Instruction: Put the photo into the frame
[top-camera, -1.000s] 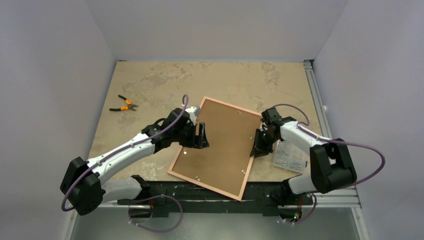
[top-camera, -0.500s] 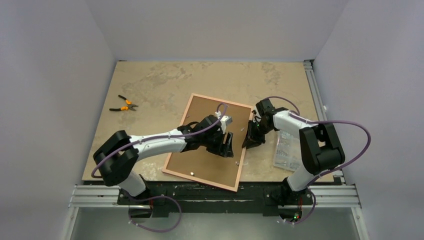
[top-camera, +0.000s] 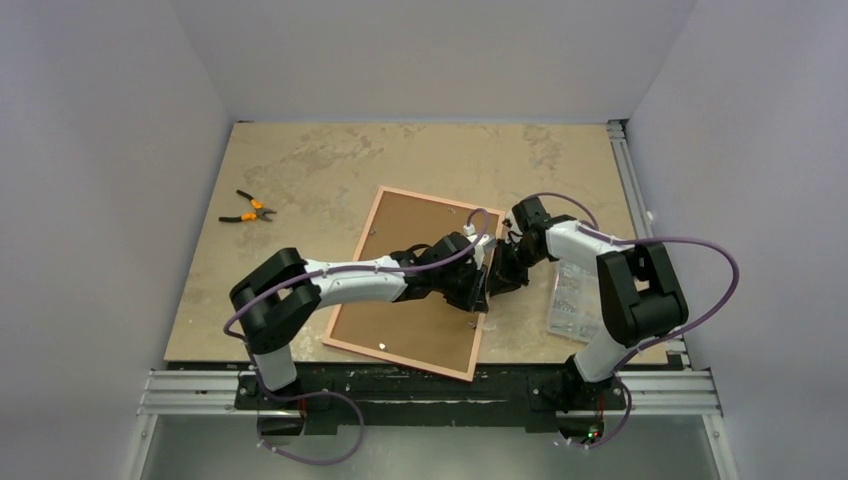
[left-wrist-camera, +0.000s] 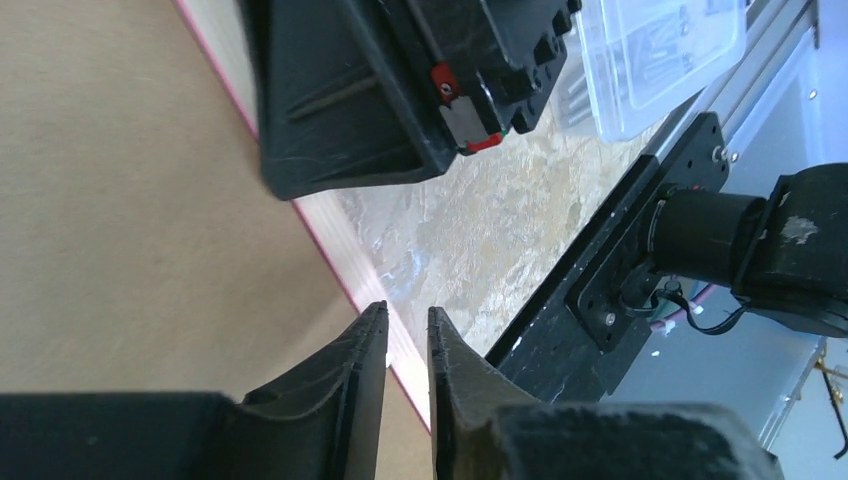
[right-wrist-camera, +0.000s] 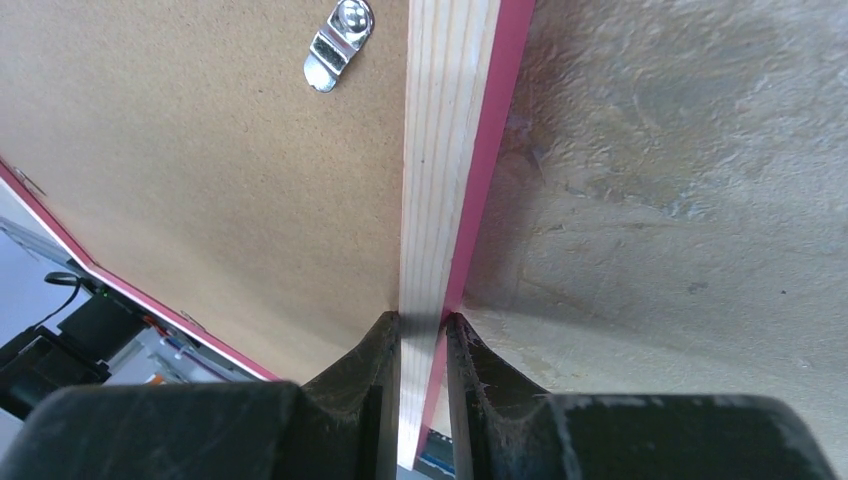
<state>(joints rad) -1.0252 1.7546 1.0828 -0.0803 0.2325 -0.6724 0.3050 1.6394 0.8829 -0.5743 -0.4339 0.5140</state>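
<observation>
Fingers (right-wrist-camera: 350, 400) of right gripper (right-wrist-camera: 422, 330) pinch right rail of frame (right-wrist-camera: 440, 160), lying back-up on table (top-camera: 300, 170). Left gripper (left-wrist-camera: 408, 350) fingers nearly together astride same rail, clamp unclear. Photo unseen. Likely step: right gripper steadying frame while left goes to work a clip on its back.

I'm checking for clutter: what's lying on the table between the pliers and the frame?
Nothing. In the top view, the stretch of table between the pliers and the frame is bare.

White arms (top-camera: 352, 279), black joints (top-camera: 281, 303), purple cables (top-camera: 735, 275)
</observation>
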